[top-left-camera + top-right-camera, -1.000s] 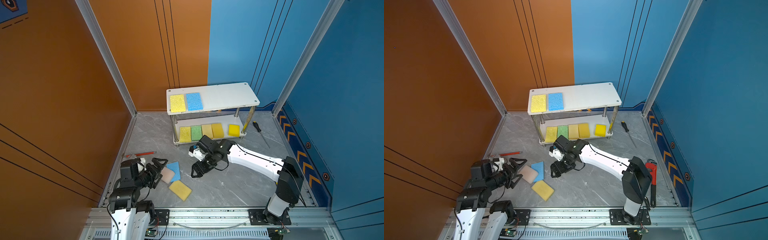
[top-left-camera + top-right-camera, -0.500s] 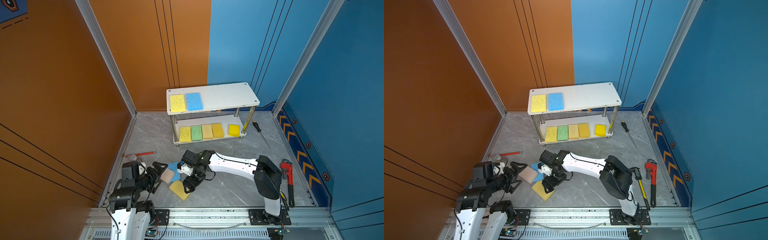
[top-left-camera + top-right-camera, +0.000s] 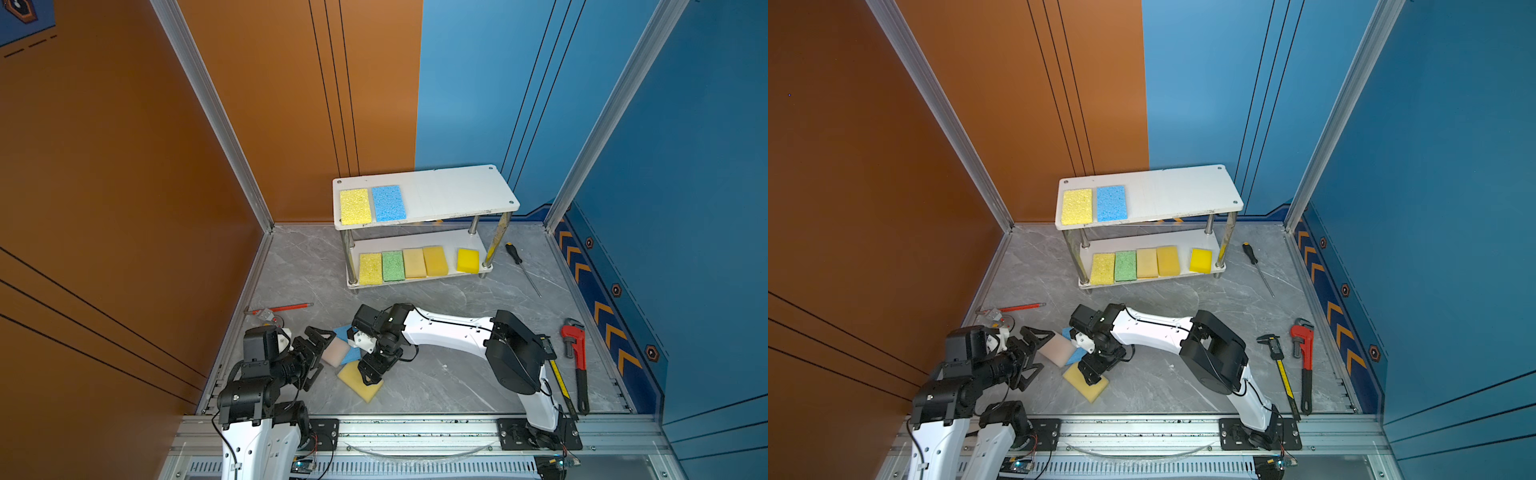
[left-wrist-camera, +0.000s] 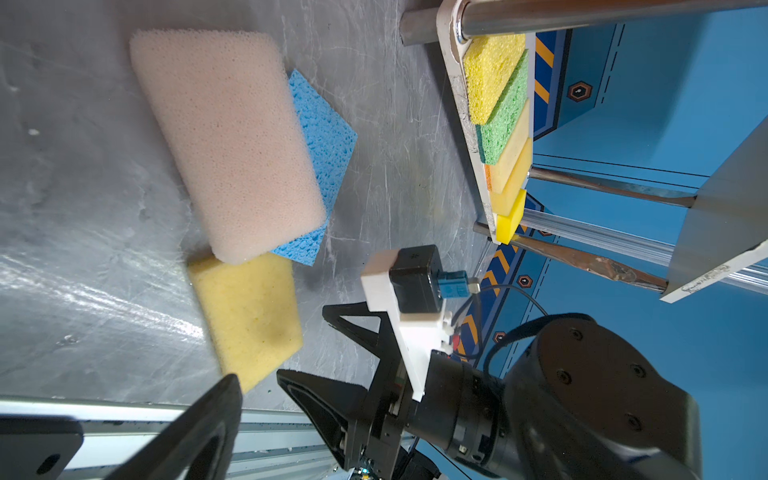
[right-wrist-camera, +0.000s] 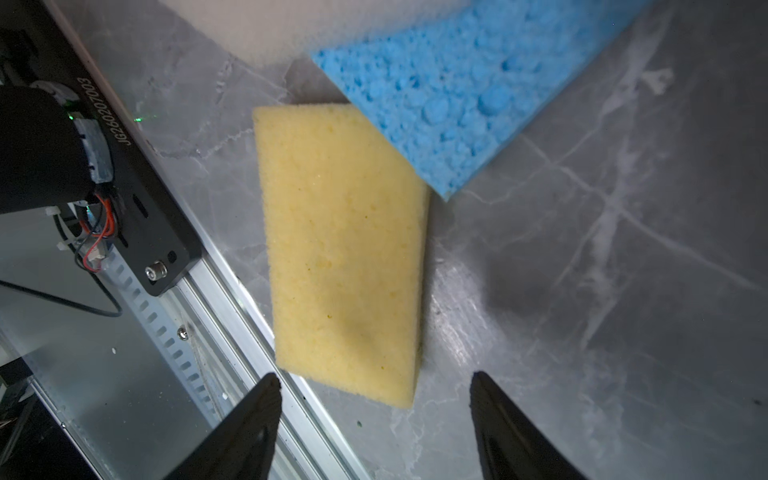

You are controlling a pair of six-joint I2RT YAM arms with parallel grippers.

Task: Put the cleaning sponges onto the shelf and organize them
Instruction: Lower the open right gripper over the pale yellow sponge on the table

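In front of the shelf (image 3: 457,195), the right gripper (image 3: 372,371) is hanging spread-jawed over a loose yellow sponge (image 3: 360,385) — nothing grasped — while the left gripper (image 3: 316,356), likewise released, is facing the whitish-pink sponge (image 3: 333,354) that is overlapping a blue sponge (image 3: 341,332).

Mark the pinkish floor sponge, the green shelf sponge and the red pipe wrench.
pinkish sponge (image 4: 228,141): left wrist view, centre of top face.
green sponge (image 3: 392,266): in a top view, centre of top face.
red pipe wrench (image 3: 577,355): in a top view, red shank.
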